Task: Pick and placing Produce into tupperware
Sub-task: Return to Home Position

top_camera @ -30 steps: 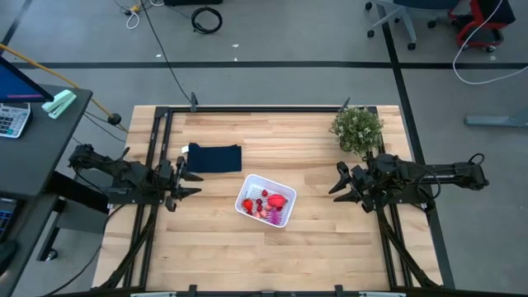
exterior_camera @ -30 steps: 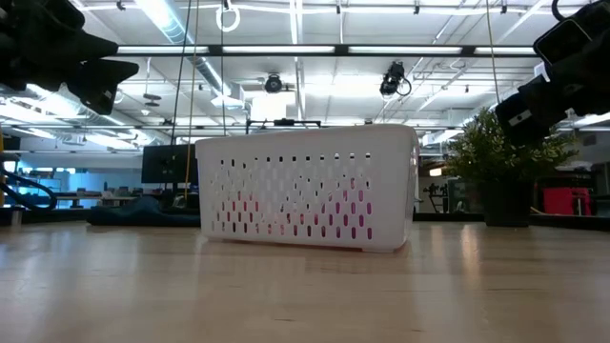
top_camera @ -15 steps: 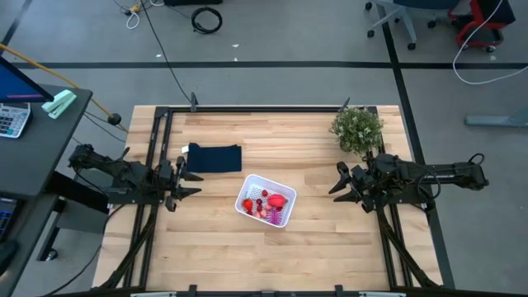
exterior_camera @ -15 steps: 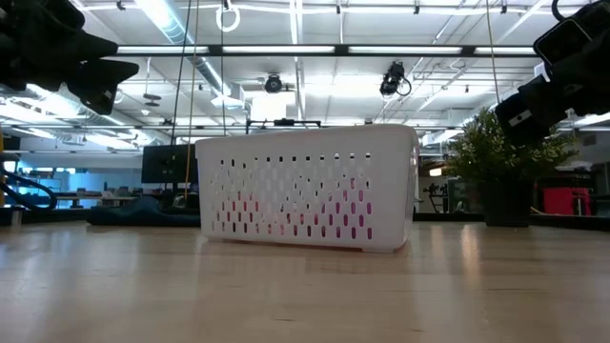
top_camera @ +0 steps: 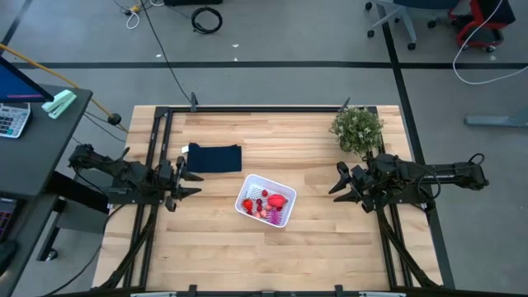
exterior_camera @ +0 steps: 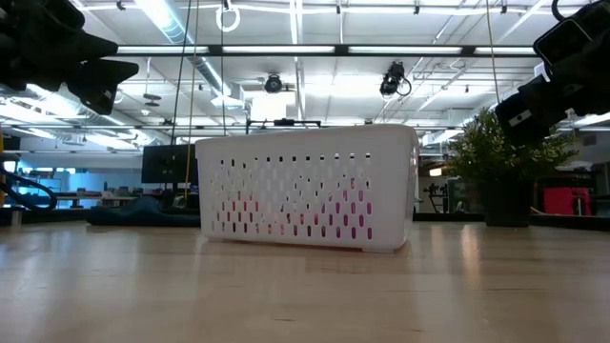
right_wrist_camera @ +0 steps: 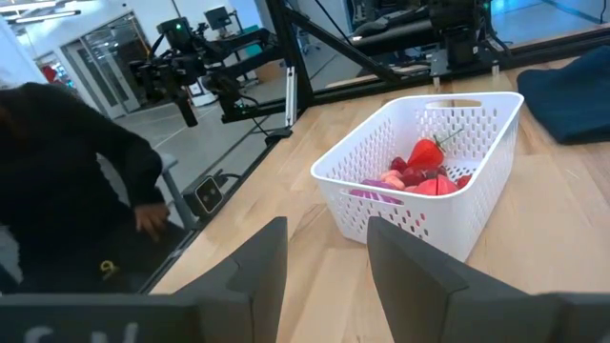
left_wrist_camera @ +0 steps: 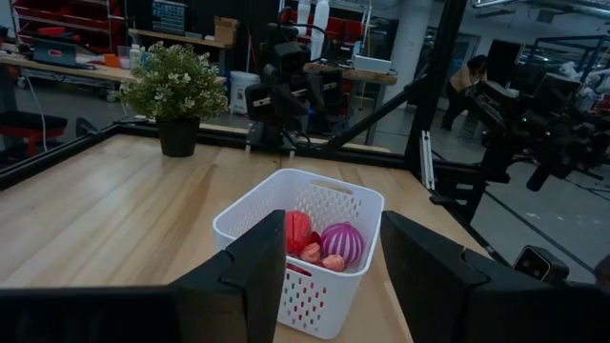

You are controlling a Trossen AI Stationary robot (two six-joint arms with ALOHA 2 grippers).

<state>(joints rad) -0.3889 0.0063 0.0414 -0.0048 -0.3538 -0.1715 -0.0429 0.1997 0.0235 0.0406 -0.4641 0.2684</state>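
The white perforated tupperware basket stands on its base at the table's middle, also in the low view. The produce lies inside it: a larger red piece, small red and pink bits, and a purple ribbed ball. My left gripper hangs open above the table's left side, away from the basket. My right gripper hangs open above the right side, also apart from it. Both point toward the basket.
A dark navy folded cloth lies left of the basket toward the far edge. A green potted plant stands at the far right corner. Bare wood shows along the near edge. A person in dark clothing is beside the table in the right wrist view.
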